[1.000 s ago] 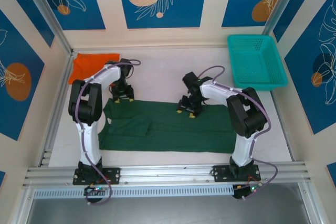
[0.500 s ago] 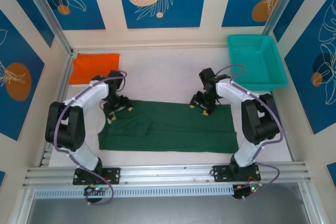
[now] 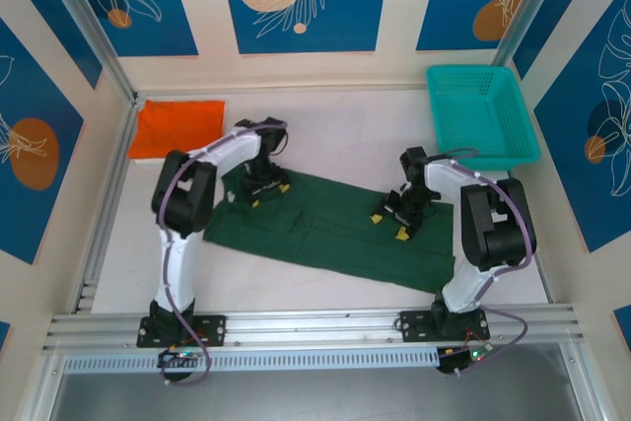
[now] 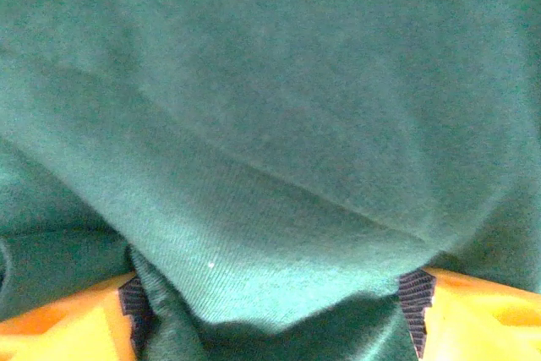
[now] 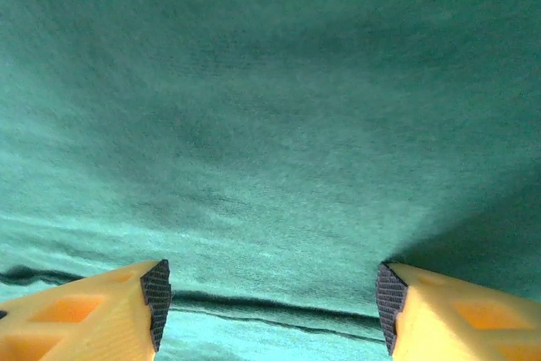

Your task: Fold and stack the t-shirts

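The dark green t-shirt (image 3: 325, 229) lies as a long folded strip, slanting from back left to front right. My left gripper (image 3: 269, 192) is down on its far left end; in the left wrist view the yellow fingers (image 4: 59, 327) stand wide apart with a bulge of green cloth (image 4: 270, 166) between them. My right gripper (image 3: 388, 226) rests on the strip's right part, its jaws open (image 5: 270, 298) over flat cloth and a fold edge (image 5: 270, 309). The orange t-shirt (image 3: 177, 128) lies folded at the back left corner.
A teal mesh basket (image 3: 481, 115) stands at the back right. Bare white table (image 3: 325, 135) lies behind the green shirt and between it and the orange one. A metal rail (image 3: 315, 324) runs along the near edge.
The green shirt has swung from level to slanted, its left end shifting right and back. My left gripper moved right along the far edge; my right gripper moved right and nearer.
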You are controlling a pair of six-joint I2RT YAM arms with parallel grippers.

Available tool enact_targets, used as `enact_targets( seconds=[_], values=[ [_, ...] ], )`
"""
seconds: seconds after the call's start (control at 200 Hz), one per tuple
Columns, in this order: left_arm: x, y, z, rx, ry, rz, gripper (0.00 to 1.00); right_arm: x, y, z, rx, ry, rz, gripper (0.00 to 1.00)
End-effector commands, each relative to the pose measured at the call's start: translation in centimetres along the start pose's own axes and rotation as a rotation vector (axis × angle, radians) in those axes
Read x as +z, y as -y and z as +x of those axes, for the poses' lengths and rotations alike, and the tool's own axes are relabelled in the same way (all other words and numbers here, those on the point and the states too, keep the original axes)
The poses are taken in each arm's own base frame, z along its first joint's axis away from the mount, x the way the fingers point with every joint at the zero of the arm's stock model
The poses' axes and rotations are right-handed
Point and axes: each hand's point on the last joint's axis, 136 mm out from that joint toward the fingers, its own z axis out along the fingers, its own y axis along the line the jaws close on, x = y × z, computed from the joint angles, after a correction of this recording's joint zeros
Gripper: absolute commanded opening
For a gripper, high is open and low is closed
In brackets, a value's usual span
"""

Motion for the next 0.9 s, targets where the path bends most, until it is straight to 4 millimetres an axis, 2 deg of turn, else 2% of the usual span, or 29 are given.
enact_targets(
  seconds=[0.0,0.085,0.175,0.26,0.375,0.505,0.59,0.655,0.785,0.85,0.895],
  values=[
    [3.8,3.6,-2.2,0.118,0.028,-0.031,0.75,-0.2,0.0,0.9,0.078,-0.047,-0.054,0.68],
    [3.7,7.6,-4.5,0.205,0.085,0.001,0.75,-0.6,-0.4,0.6,0.092,-0.037,-0.085,0.69],
    [3.0,12.1,-7.3,0.280,0.177,0.106,0.75,-1.1,-0.8,0.4,0.070,-0.016,-0.080,0.71],
    [2.2,14.9,-10.0,0.324,0.288,0.198,0.78,-1.7,-0.8,0.4,0.040,0.007,-0.058,0.71],
    [1.0,16.7,-12.9,0.338,0.406,0.279,0.81,-2.4,-0.7,1.0,-0.019,0.029,-0.052,0.71],
    [-0.9,17.4,-15.6,0.355,0.497,0.330,0.86,-2.7,-0.5,2.5,-0.086,0.041,-0.048,0.70],
    [-3.5,17.5,-17.0,0.339,0.532,0.391,0.89,-2.6,-1.1,3.9,-0.147,0.036,-0.066,0.69],
    [-6.5,18.0,-17.5,0.328,0.565,0.459,0.93,-2.0,-1.5,4.6,-0.195,0.030,-0.065,0.69],
    [-13.4,19.5,-17.0,0.339,0.638,0.597,0.98,-0.2,-2.5,5.5,-0.249,-0.026,-0.065,0.65],
    [-16.4,19.4,-16.4,0.331,0.660,0.634,1.00,0.9,-2.8,5.4,-0.253,-0.048,-0.049,0.62],
    [-18.0,18.7,-16.2,0.319,0.675,0.623,1.00,1.5,-2.7,5.1,-0.250,-0.054,-0.028,0.60]
  ],
)
